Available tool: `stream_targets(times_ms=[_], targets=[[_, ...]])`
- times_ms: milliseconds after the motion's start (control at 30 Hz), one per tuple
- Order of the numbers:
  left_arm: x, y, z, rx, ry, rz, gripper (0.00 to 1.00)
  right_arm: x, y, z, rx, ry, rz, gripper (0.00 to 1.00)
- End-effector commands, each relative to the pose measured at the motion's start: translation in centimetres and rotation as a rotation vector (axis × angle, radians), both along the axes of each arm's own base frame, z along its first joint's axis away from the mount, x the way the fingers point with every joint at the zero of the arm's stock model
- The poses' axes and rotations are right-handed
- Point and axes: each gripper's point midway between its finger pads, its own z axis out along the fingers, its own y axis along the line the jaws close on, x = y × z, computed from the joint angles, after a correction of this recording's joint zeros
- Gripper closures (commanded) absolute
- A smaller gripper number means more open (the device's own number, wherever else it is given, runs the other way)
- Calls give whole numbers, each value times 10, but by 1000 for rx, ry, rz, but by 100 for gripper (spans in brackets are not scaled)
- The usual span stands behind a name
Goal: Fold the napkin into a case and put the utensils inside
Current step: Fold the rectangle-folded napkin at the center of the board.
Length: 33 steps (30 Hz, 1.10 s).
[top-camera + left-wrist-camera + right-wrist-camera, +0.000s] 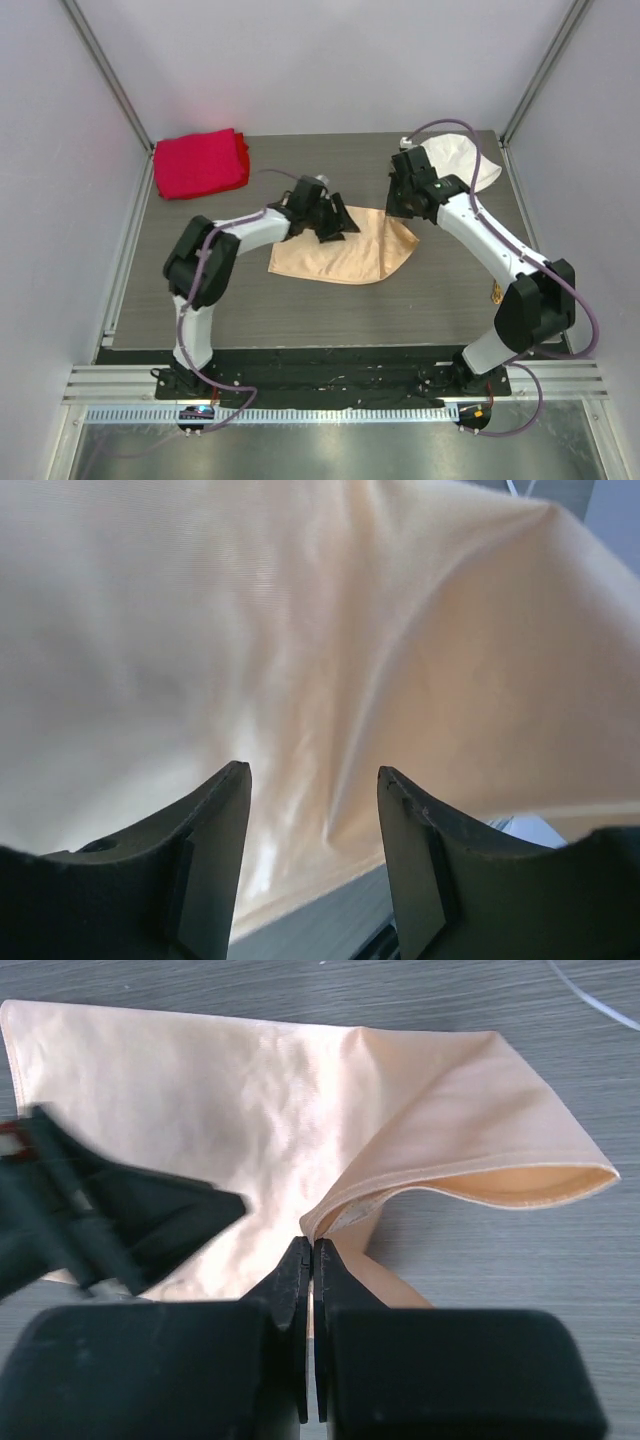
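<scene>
Well off the napkin's (345, 255) far-left corner lay the thick red cloth (200, 162), no part of my job. The left gripper (313, 772) hung over the napkin's upper-left part with its fingers spread. The satin filled the view beyond them, and I saw nothing between them.

The napkin lay on the table (250, 310) between the two arms, mostly flat, with its right side lifted and curled over in a soft loop. I judged it very light, limp and slippery. It would likely sag wherever it was unsupported and slide out of a shallow grip, and creases would need pressing to stay. I reckoned the hemmed edges and corners gave the best hold.

At the napkin's right edge the right gripper (313, 1245) had its jaws pressed together, pinching the hem where the fold began. Beyond the napkin's far-right corner sat the white hat (460, 160). I could partly make out the utensils beside the right arm.
</scene>
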Motion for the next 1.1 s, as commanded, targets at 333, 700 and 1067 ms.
stream_targets(times_ms=[333, 700, 1067], targets=[[-47, 206, 22, 220, -57, 245, 51, 17, 133, 27, 94, -20, 155, 99], [-59, 213, -4, 213, -23, 303, 55, 20, 203, 3, 250, 53, 196, 99], [-77, 214, -25, 174, 20, 333, 56, 36, 249, -21, 338, 93, 179, 99]])
